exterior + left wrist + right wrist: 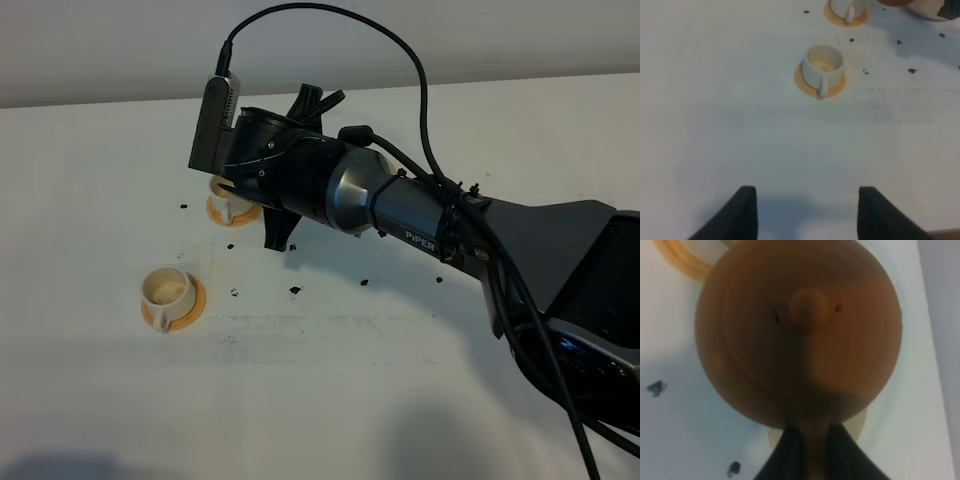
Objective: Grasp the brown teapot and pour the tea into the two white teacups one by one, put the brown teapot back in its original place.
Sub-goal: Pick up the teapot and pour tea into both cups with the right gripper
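Observation:
The brown teapot (800, 335) fills the right wrist view from above, its lid knob in the middle. My right gripper (810, 445) is shut on its handle. A pale beige rim of the original place (862, 421) peeks out under the pot; whether the pot rests on it I cannot tell. In the high view the right arm (300, 175) reaches across and hides the teapot. One white teacup (168, 289) stands on its orange saucer at the left. The other teacup (224, 201) is half hidden by the arm. My left gripper (807, 217) hovers open over bare table, short of the near teacup (823, 65).
Small dark specks (295, 290) dot the white table between the cups and the arm. A black cable (400, 60) loops above the right arm. The table's far edge (100, 100) meets a pale wall behind.

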`<state>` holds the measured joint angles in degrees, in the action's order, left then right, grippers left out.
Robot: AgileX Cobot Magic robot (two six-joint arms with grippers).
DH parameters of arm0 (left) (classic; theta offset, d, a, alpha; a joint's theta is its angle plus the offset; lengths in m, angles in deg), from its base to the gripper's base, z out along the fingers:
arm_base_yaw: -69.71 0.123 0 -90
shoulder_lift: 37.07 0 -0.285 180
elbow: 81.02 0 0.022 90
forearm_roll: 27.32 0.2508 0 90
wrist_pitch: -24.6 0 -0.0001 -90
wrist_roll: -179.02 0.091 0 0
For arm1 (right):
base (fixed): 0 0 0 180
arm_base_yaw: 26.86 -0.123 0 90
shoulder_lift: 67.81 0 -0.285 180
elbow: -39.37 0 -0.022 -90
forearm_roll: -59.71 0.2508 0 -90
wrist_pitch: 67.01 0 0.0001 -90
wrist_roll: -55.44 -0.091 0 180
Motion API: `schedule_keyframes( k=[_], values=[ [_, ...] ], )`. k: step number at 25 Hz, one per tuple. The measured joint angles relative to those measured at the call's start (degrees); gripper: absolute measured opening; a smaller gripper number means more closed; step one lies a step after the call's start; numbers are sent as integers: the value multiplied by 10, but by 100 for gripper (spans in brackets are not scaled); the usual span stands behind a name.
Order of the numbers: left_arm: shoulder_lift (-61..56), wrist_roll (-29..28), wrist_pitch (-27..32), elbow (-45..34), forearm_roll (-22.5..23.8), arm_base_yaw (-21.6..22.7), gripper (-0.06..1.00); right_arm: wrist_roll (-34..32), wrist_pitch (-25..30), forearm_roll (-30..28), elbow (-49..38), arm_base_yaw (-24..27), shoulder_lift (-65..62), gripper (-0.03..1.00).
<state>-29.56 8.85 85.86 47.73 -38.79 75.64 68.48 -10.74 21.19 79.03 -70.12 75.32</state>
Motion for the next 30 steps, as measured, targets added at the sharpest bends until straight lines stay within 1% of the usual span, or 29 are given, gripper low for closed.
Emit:
schedule_keyframes(
  k=[7,16,30],
  values=[
    [0,0,0,0,0,0,44,10,4,-35,0,-1,1,11],
    [0,0,0,0,0,0,44,17,4,-62,0,-6,10,11],
    [0,0,0,0,0,0,44,31,-5,-87,0,-18,20,11]
  ],
)
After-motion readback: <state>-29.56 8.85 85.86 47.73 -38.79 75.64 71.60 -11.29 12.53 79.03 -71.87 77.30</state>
